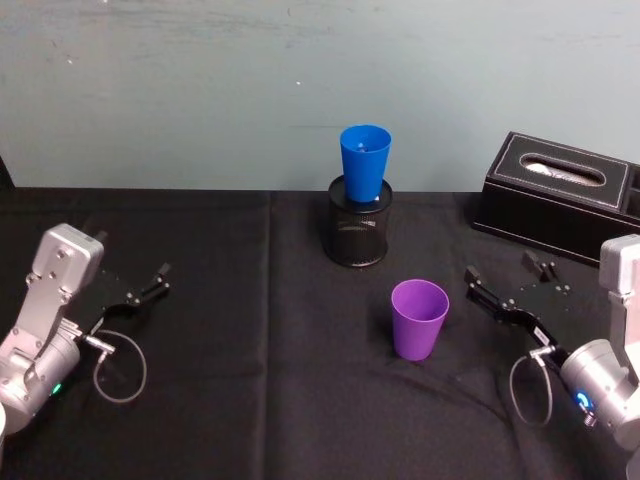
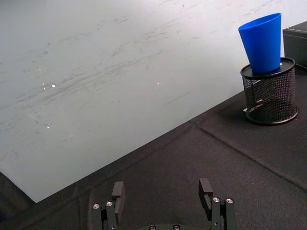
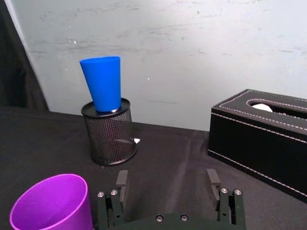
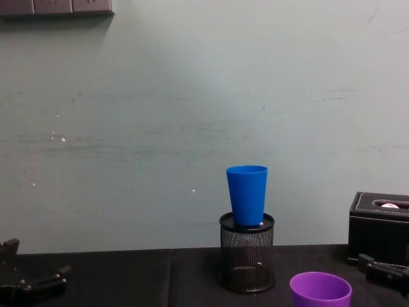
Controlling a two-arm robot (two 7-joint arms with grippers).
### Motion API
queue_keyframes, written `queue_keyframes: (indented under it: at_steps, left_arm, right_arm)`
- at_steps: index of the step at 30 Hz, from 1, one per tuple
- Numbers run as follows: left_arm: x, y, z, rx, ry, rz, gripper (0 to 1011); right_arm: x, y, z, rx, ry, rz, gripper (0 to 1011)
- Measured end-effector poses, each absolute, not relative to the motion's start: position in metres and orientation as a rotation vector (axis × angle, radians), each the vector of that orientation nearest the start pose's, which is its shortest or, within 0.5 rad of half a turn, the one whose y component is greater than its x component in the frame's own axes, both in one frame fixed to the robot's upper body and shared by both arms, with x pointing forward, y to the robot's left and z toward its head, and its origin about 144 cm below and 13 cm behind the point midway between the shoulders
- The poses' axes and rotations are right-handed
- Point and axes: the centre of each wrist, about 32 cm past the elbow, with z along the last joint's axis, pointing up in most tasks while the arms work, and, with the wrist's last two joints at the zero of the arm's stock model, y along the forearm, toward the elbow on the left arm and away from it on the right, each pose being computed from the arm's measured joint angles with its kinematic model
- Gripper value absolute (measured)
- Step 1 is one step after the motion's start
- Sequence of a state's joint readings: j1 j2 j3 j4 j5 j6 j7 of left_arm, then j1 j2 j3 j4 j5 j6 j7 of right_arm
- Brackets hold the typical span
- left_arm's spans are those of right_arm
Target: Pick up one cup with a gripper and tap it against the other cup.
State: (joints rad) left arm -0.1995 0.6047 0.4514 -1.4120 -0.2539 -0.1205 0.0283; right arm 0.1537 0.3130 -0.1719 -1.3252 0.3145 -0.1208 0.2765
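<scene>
While the right pincer (image 1: 476,287) gapes empty, the squat purple cup (image 1: 418,319) stands upright.

Black mesh pen holder (image 1: 358,232) mid-table; black tissue box (image 1: 555,195) at far right.

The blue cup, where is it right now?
The blue cup stands upright on the mesh holder at the table's back centre, behind the purple cup.

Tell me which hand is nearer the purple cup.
Right. The right hand sits open just beside the purple cup, on its right; the left hand rests open far across the table.
</scene>
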Motion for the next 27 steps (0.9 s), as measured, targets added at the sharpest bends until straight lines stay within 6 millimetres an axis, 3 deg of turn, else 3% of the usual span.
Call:
queue_keyframes:
  at_steps: [27]
  left_arm:
    - [0.489,0.31,1.14,0.304,-0.285,1.248,1011]
  right_arm:
    - [0.495,-0.292,1.106,-0.047,0.021,-1.226,1003]
